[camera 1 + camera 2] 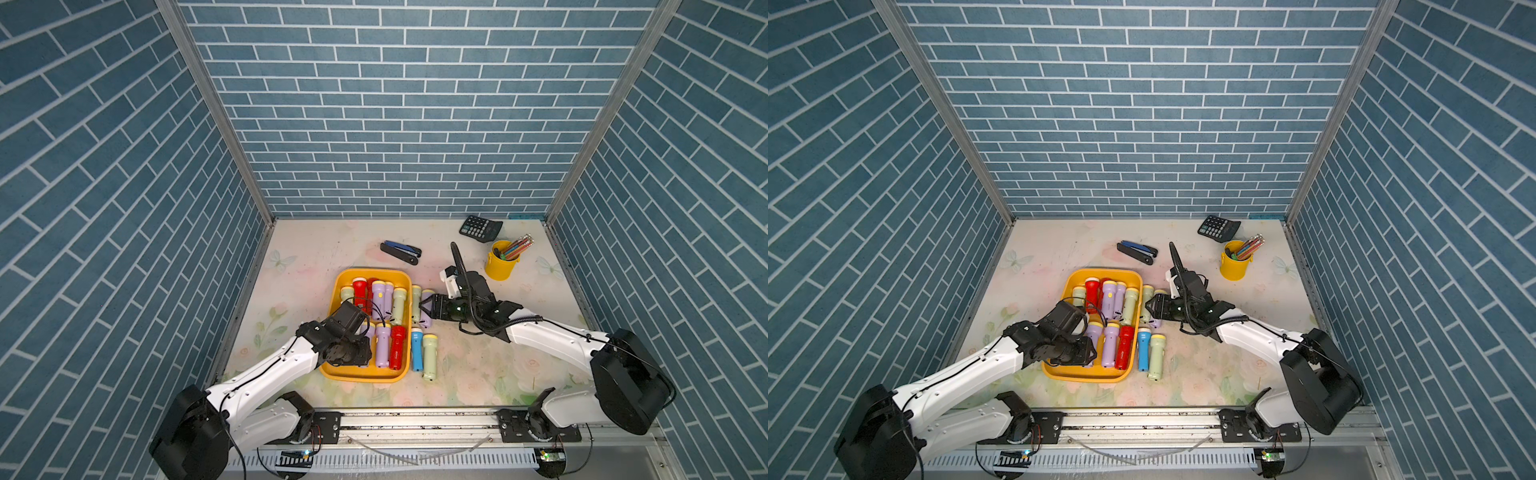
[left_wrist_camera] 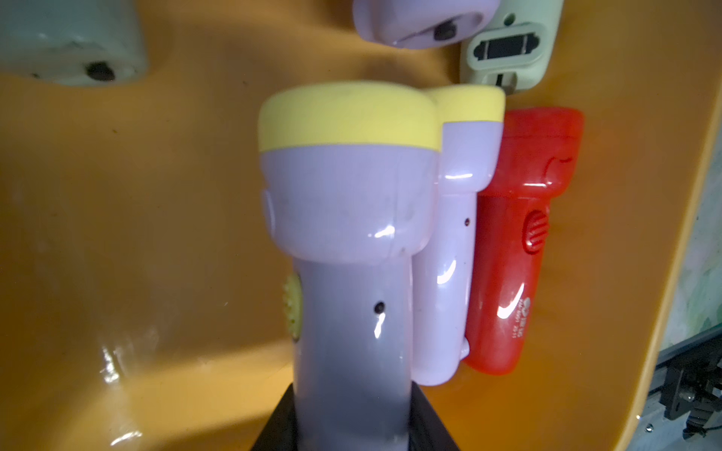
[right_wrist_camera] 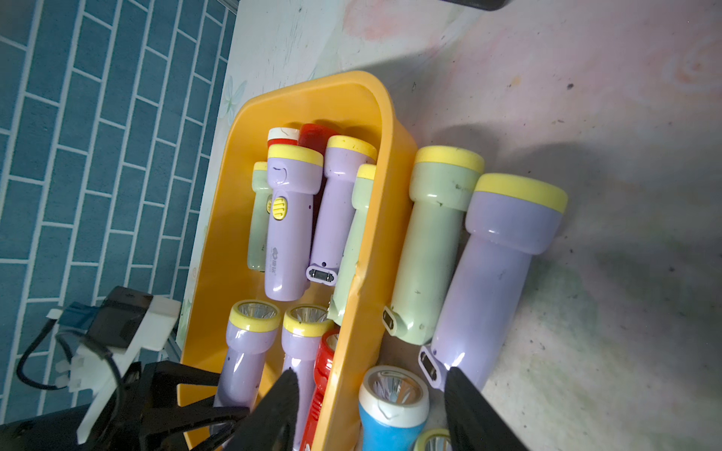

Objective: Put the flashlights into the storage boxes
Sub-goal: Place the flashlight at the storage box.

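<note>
The yellow-orange storage box (image 1: pixel 374 272) (image 1: pixel 1104 272) holds several flashlights, lilac, pale green and red. My left gripper (image 1: pixel 365 353) (image 2: pixel 351 425) reaches into its near half, shut on the handle of a lilac flashlight (image 2: pixel 351 234) (image 1: pixel 1093 332) with a yellow head, beside another lilac flashlight (image 2: pixel 449 254) and a red one (image 2: pixel 512 254). On the table right of the box lie a green flashlight (image 3: pixel 433 242), a lilac one (image 3: pixel 496 273), a blue one (image 1: pixel 417 349) (image 3: pixel 390 406) and another green one (image 1: pixel 429 357). My right gripper (image 1: pixel 424 307) (image 3: pixel 369 375) hangs open and empty over the box's right wall (image 3: pixel 375 273).
A black and blue stapler (image 1: pixel 401 251) lies behind the box. A calculator (image 1: pixel 480 227) and a yellow pencil cup (image 1: pixel 502 262) stand at the back right. Blue brick walls close in the table on three sides.
</note>
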Controlling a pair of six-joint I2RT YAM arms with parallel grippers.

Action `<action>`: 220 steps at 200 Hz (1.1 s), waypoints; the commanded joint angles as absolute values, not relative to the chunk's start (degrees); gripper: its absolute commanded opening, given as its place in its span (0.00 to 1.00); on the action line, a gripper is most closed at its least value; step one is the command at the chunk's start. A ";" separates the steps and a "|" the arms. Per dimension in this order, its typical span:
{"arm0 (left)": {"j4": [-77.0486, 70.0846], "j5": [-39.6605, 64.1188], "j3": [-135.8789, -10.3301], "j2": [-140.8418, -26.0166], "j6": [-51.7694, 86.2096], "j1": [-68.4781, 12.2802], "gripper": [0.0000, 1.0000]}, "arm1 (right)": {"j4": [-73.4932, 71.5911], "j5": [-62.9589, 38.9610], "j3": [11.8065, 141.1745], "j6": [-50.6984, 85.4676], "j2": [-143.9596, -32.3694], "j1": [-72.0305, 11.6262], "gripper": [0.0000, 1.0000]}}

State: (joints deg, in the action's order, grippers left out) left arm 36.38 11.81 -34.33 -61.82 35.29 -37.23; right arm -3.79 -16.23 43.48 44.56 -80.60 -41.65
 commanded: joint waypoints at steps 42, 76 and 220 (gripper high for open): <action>31.77 12.81 -33.13 -64.96 35.61 -36.87 0.35 | -4.25 -15.21 43.01 43.87 -79.66 -41.88 0.60; 30.37 12.84 -33.26 -66.42 35.57 -36.83 0.37 | -4.17 -15.12 42.73 43.95 -79.46 -41.90 0.60; 32.55 10.90 -35.67 -67.26 34.61 -36.84 0.50 | -3.75 -15.38 43.67 43.64 -80.42 -41.87 0.60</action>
